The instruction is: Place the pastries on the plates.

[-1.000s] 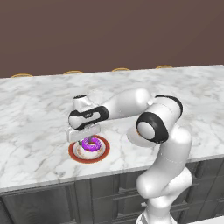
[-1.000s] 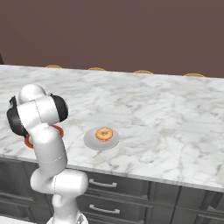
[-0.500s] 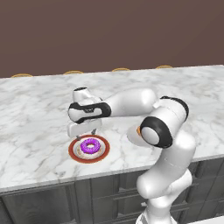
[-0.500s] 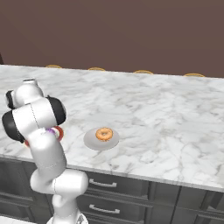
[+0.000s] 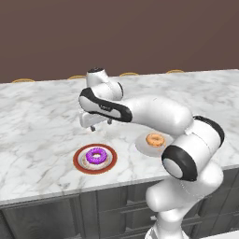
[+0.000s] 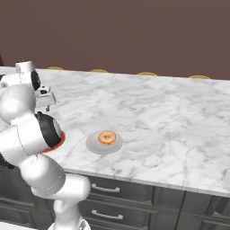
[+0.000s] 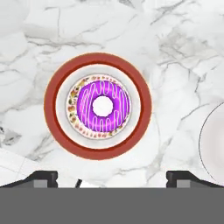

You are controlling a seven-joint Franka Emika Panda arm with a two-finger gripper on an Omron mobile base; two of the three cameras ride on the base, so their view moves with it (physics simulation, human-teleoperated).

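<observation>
A purple frosted donut lies in the middle of the red-rimmed plate near the counter's front edge. From the hand view the donut sits centred inside the red rim, directly below the hand. My gripper hangs above and a little behind that plate, open, with nothing between its fingertips. To the right, the orange-brown pastry rests on the pale white plate. The right base view shows that pastry on its plate.
Both plates stand on a grey-veined marble counter with dark drawers under its front edge. Brown chair tops show beyond the far edge, before a dark wall. My own arm crosses above the space between the plates.
The gripper was low over the red-rimmed plate, shut on the purple donut. It has opened, left the donut on the plate, and risen up and back.
</observation>
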